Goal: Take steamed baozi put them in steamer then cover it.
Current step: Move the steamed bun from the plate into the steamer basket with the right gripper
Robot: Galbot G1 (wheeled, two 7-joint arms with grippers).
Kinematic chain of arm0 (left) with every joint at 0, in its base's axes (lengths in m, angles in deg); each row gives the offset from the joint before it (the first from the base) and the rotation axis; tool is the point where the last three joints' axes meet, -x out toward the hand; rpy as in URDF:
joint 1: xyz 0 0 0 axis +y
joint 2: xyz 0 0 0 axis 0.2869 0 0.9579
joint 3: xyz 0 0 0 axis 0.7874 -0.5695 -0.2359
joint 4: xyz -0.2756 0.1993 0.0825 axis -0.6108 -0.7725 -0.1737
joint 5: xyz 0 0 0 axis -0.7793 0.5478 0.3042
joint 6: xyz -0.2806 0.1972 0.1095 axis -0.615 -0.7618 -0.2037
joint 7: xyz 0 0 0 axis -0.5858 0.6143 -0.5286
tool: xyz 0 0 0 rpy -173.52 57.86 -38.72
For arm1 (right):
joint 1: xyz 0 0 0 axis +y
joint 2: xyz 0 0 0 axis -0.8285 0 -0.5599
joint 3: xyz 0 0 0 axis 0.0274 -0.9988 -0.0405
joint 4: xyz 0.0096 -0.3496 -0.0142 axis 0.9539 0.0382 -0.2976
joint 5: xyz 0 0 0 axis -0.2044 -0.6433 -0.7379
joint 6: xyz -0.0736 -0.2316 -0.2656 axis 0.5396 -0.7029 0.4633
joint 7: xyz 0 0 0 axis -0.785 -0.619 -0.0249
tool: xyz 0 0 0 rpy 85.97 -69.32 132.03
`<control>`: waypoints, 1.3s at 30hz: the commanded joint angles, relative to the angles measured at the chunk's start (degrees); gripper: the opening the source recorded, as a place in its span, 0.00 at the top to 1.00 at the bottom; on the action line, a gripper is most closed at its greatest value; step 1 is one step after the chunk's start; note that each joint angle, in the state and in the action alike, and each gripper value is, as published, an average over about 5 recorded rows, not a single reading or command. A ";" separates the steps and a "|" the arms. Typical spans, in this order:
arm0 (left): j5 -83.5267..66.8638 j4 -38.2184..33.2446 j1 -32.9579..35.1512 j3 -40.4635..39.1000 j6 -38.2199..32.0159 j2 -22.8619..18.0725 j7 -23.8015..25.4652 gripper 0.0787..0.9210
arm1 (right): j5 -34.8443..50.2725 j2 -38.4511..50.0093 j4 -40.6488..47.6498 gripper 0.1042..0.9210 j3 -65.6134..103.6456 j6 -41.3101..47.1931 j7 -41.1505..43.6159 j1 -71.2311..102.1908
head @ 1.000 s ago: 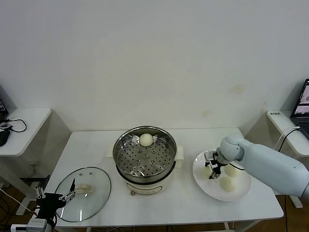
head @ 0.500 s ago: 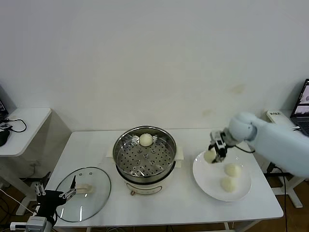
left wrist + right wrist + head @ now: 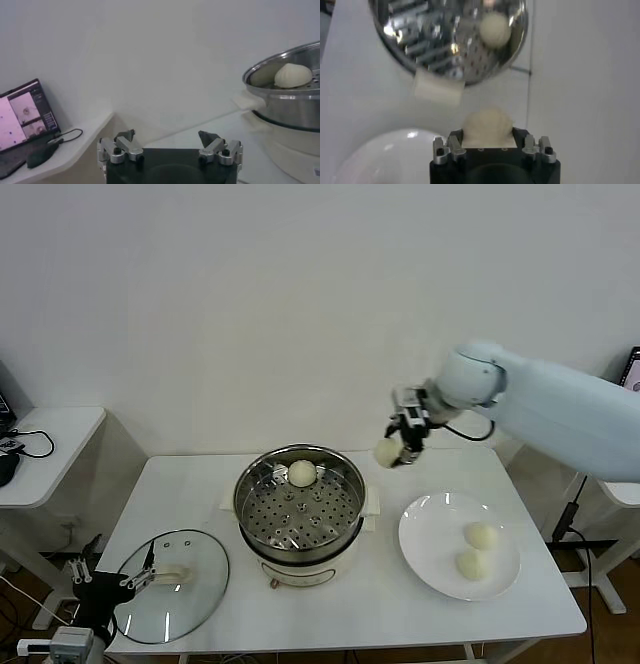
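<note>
My right gripper (image 3: 401,442) is shut on a pale baozi (image 3: 387,452) and holds it in the air, above the table just right of the steamer (image 3: 300,504). In the right wrist view the held baozi (image 3: 487,126) sits between my fingers, with the steamer (image 3: 445,37) beyond. One baozi (image 3: 302,473) lies at the back of the steel basket. Two baozi (image 3: 481,535) (image 3: 470,564) lie on the white plate (image 3: 428,539). The glass cover (image 3: 175,582) lies flat at the table's front left. My left gripper (image 3: 140,579) is open and empty, held well above the table by the cover's left edge.
A side table (image 3: 45,446) with cables stands at the far left. A laptop (image 3: 25,120) shows in the left wrist view. Another table edge (image 3: 620,489) is at the far right.
My right gripper has lifted a baozi off the plate and carried it up and left toward the steamer. The left arm has barely moved.
</note>
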 commanded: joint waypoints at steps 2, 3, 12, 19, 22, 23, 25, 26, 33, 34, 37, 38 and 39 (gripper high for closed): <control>-0.11 -0.03 0.02 0.67 0.00 -0.03 0.01 0.12 | 9.89 -18.30 4.97 0.35 -2.57 5.27 -4.72 -2.27; -0.12 -0.09 0.04 0.81 0.00 -0.08 0.01 0.12 | 9.93 -19.84 5.89 0.35 -2.56 5.53 -4.98 -1.48; -0.13 -0.78 0.55 1.65 -0.09 -0.77 0.01 0.12 | 8.24 -27.85 12.64 0.35 -3.40 6.33 -6.52 5.70; -0.06 -1.46 0.40 1.66 -0.02 -1.10 0.05 0.12 | 5.91 -30.48 16.27 0.35 -3.23 5.75 -6.86 9.57; -0.02 -1.45 0.47 1.60 -0.03 -1.15 0.06 0.12 | 5.29 -31.38 17.64 0.35 -2.96 5.69 -6.97 10.58; -0.01 -1.45 0.48 1.59 -0.04 -1.16 0.05 0.12 | 5.14 -31.62 17.95 0.35 -2.93 5.69 -6.98 10.78; -0.01 -1.45 0.46 1.57 -0.04 -1.19 0.04 0.12 | 4.78 -32.09 18.53 0.35 -2.97 5.68 -7.00 11.10; -0.01 -1.47 0.44 1.56 -0.04 -1.20 0.04 0.12 | 4.58 -32.34 18.84 0.35 -3.03 5.66 -7.01 11.23; -0.02 -1.45 0.45 1.56 -0.10 -1.03 0.05 0.12 | 3.13 -34.21 22.00 0.35 -2.76 5.29 -7.12 11.80; -0.02 -1.44 0.44 1.56 -0.10 -1.00 0.05 0.12 | 2.98 -34.34 22.32 0.35 -2.74 5.26 -7.11 11.77; -0.04 -1.41 0.34 1.57 -0.11 -0.93 0.06 0.12 | 2.68 -34.60 23.14 0.35 -2.73 5.13 -7.06 11.72; -0.05 -1.39 0.30 1.56 -0.11 -0.90 0.06 0.12 | 2.49 -34.67 23.41 0.35 -2.67 5.01 -6.99 11.76; -0.06 -1.36 0.25 1.55 -0.10 -0.88 0.06 0.12 | 2.27 -34.73 23.66 0.35 -2.60 4.91 -6.95 11.83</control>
